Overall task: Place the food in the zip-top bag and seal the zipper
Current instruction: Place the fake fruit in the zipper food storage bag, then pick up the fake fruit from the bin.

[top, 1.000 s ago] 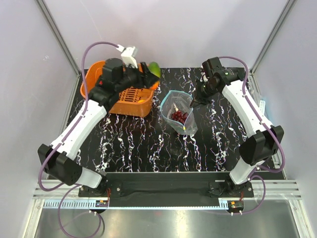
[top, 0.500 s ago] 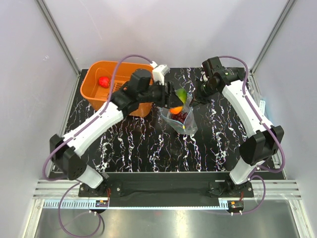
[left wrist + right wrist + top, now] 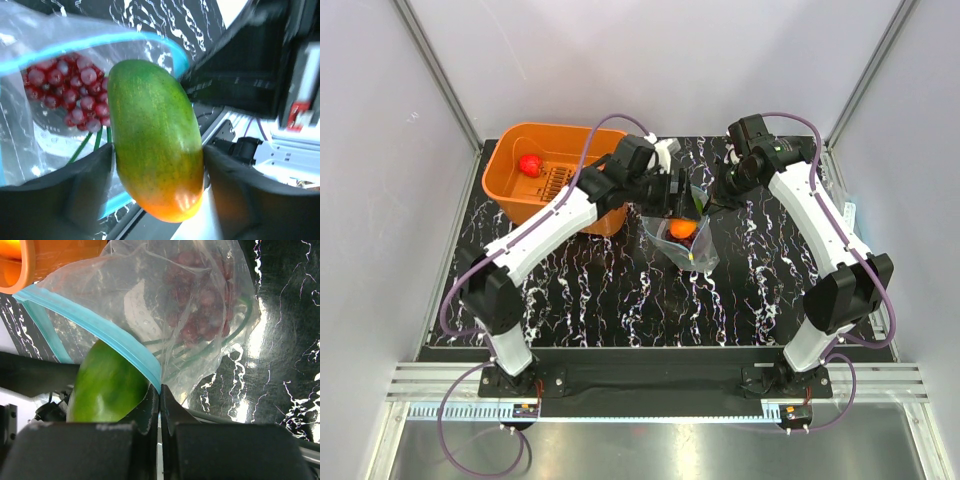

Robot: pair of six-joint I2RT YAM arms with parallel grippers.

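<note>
- Now, my left fingers (image 3: 75, 200) are opening to release the mango (image 3: 152, 135), poised at the mouth of the bag (image 3: 145, 285), not yet dropped in.
- My right fingers (image 3: 172, 417) pinch the zipper (image 3: 95, 327), propping the bag open on the counter (image 3: 620, 290).
- Grapes (image 3: 70, 90) and chives (image 3: 82, 145) are already inside.
- Farther back, the apple (image 3: 529, 164) waits in the basket (image 3: 510, 190); sealing remains.

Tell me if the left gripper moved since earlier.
Yes. The left gripper went right, from above the orange basket to the zip-top bag, holding the mango.
</note>
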